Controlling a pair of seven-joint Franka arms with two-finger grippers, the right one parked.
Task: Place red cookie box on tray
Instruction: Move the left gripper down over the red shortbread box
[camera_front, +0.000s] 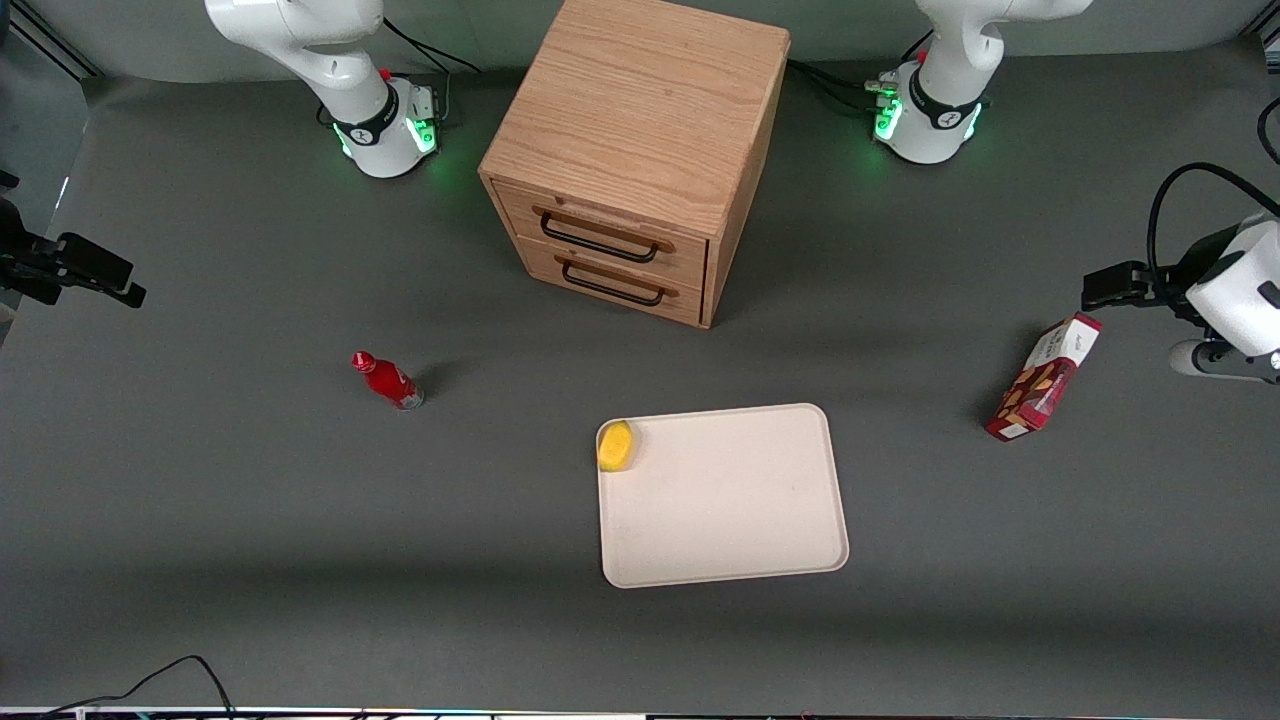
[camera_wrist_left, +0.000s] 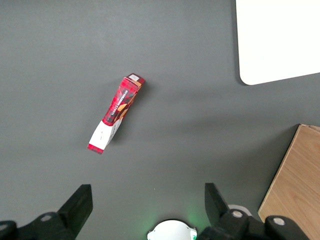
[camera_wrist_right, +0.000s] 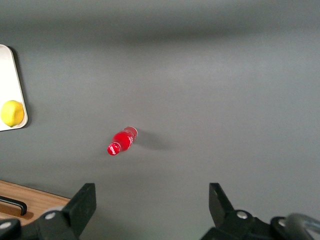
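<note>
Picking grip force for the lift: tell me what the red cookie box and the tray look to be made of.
The red cookie box looks like thin printed cardboard with a slightly glossy finish: sharp folded edges, printed cookie pictures. The tray seems to be matte cream plastic or melamine, molded with rounded corners and a low rim; which one is unclear. The gripper hangs open above the table, near the box.

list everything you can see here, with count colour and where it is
red cookie box: 1, dark red with white end, on the table toward the working arm's end, apart from the tray
tray: 1, cream-beige, on the table in front of the drawer cabinet
lemon: 1, yellow, in a tray corner
bottle: 1, red, on the table toward the parked arm's end
drawer cabinet: 1, light wood, two drawers, mid-table
gripper: 1, black, open, above the table near the cookie box
</note>
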